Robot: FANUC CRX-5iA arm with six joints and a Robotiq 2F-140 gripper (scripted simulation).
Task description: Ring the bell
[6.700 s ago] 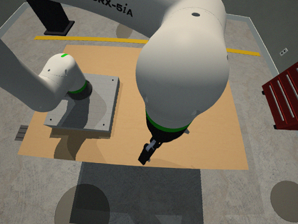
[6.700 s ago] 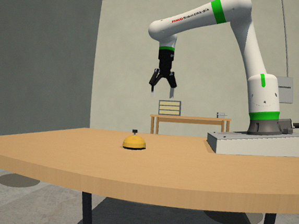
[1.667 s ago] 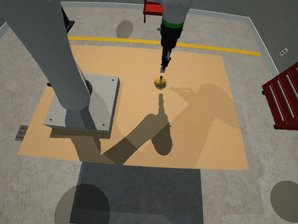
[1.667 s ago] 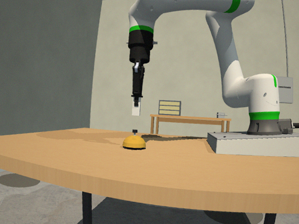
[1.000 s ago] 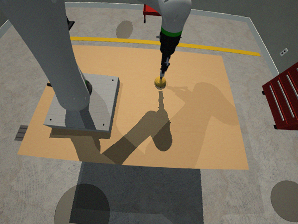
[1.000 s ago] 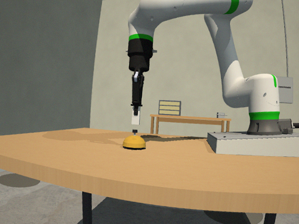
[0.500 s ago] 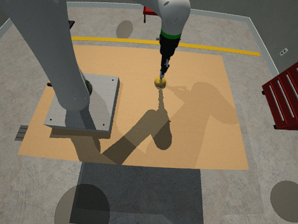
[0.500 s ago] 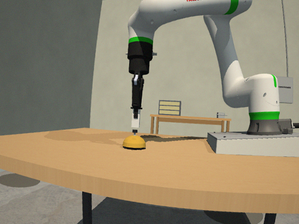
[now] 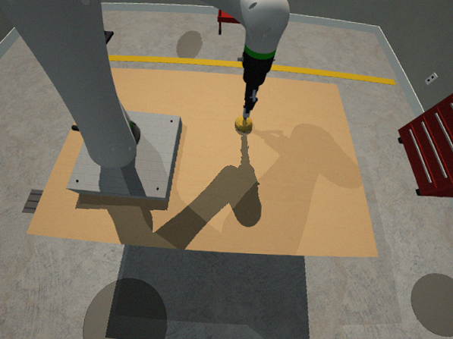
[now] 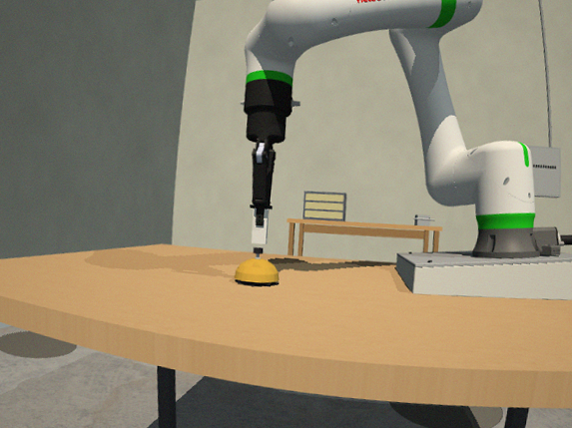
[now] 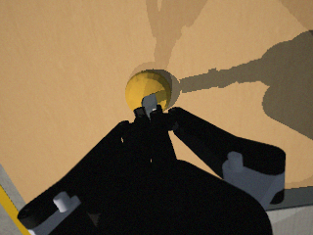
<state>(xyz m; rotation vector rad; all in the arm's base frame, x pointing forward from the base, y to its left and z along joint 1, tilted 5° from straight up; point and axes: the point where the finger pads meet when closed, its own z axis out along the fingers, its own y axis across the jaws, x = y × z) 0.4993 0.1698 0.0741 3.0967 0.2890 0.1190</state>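
Observation:
A yellow dome bell (image 10: 256, 271) sits on the wooden table top, with a small black button (image 10: 258, 251) on its top. It also shows in the top view (image 9: 243, 124) and in the wrist view (image 11: 148, 90). My gripper (image 10: 258, 238) points straight down, right above the bell. Its fingers are shut with nothing between them. The white fingertips are just above the button, very close or touching it; I cannot tell which. In the wrist view the fingertips (image 11: 150, 104) cover the middle of the dome and hide the button.
The robot's grey base plate (image 9: 140, 157) stands on the table left of the bell. A red rack (image 9: 442, 141) stands on the floor to the right. A small table (image 10: 363, 231) stands by the back wall.

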